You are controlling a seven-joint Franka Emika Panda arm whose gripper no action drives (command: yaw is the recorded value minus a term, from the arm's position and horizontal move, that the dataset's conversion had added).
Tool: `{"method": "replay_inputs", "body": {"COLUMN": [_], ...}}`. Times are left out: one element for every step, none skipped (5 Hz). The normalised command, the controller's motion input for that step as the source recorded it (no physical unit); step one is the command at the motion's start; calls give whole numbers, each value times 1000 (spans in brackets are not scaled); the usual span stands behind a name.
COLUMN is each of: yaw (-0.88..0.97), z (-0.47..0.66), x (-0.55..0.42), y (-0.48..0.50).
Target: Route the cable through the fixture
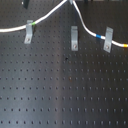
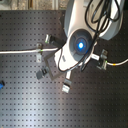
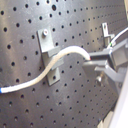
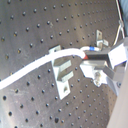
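Note:
The white cable (image 1: 50, 15) runs from the first exterior view's left edge through the left fixture clip (image 1: 29, 33), where its green band (image 1: 31, 23) sits. It rises to the top edge, then drops past the middle clip (image 1: 74, 38) without entering it. Its blue band lies just before the right clip (image 1: 107, 41), which it passes through, and its yellow band lies past it. In both wrist views my gripper (image 3: 91, 61) (image 4: 87, 59) is shut on the cable (image 3: 55, 59) (image 4: 45, 62), holding it above a grey clip (image 3: 47, 44) (image 4: 63, 72).
The black perforated board (image 1: 60, 90) carries all three clips. In the second exterior view the white arm body (image 2: 80, 45) with its blue light hides the gripper and the middle of the cable. A further clip (image 3: 106, 30) (image 4: 100, 37) stands beyond the fingers.

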Motion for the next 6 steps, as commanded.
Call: {"method": "replay_inputs", "body": {"yaw": [986,991,991,997,977,983], "z": [45,45,45,51,92,92], "x": [0,0,0,0,1,1], "y": [0,0,0,0,0,0]}}
